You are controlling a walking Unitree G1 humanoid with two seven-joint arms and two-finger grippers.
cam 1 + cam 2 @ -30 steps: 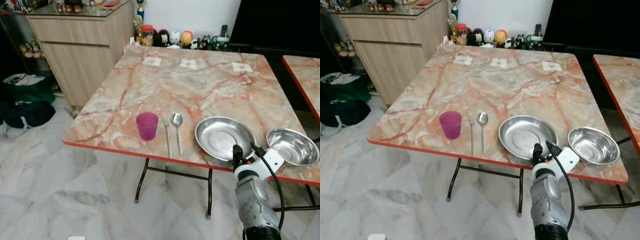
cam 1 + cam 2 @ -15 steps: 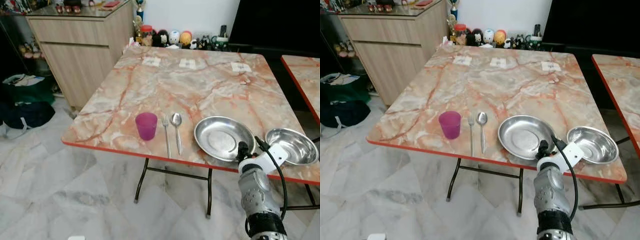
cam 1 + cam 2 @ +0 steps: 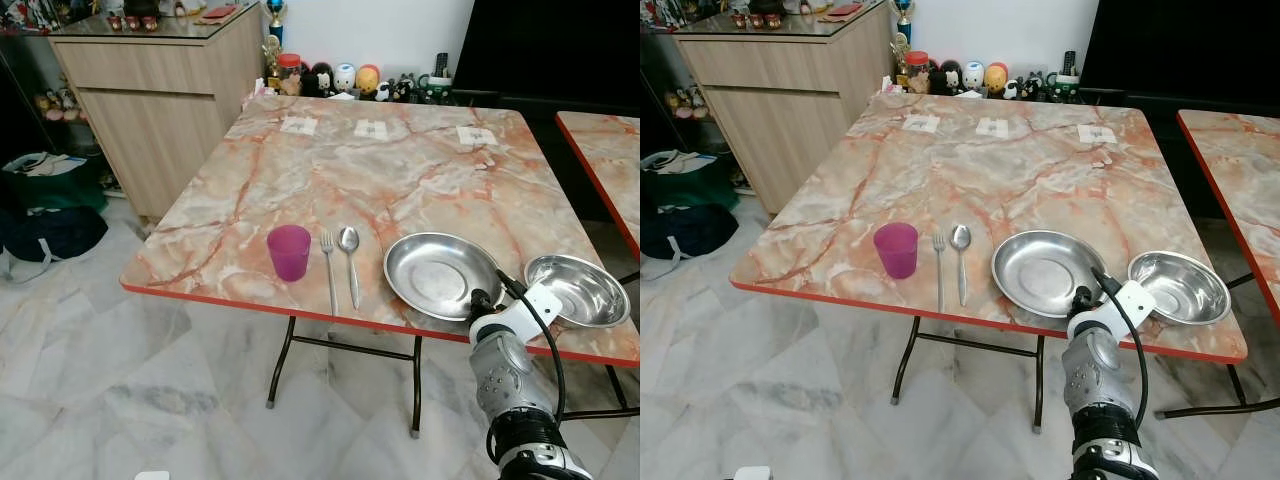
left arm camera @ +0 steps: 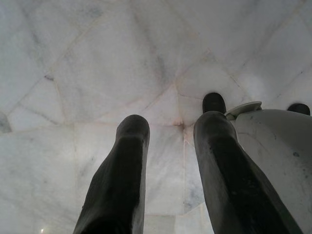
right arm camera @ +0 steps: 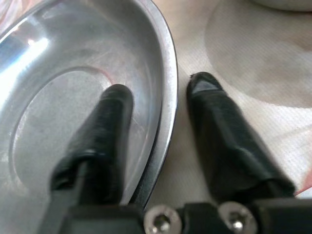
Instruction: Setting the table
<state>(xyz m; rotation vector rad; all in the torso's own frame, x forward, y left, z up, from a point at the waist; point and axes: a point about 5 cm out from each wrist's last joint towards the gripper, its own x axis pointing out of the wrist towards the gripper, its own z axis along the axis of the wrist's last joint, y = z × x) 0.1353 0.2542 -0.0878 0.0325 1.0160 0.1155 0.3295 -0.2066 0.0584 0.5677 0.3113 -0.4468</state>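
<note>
Right wrist view has the right gripper (image 5: 161, 105) straddling the plate (image 3: 440, 275) rim, fingers spread, unclosed; cup (image 3: 289, 252), fork (image 3: 329, 270), spoon (image 3: 350, 262) look placed.

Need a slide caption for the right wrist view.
Right claw open, fingers straddling the steel plate rim on the marble table.

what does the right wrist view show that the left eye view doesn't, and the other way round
Right wrist view: up close, the right gripper is open and straddles the steel plate's rim, one finger inside the plate, the other outside over the tabletop.

Left eye view: the layout along the table's near edge, from the left the purple cup, fork, spoon, plate, then the steel bowl.

Both: the plate and the marble-patterned table.
</note>
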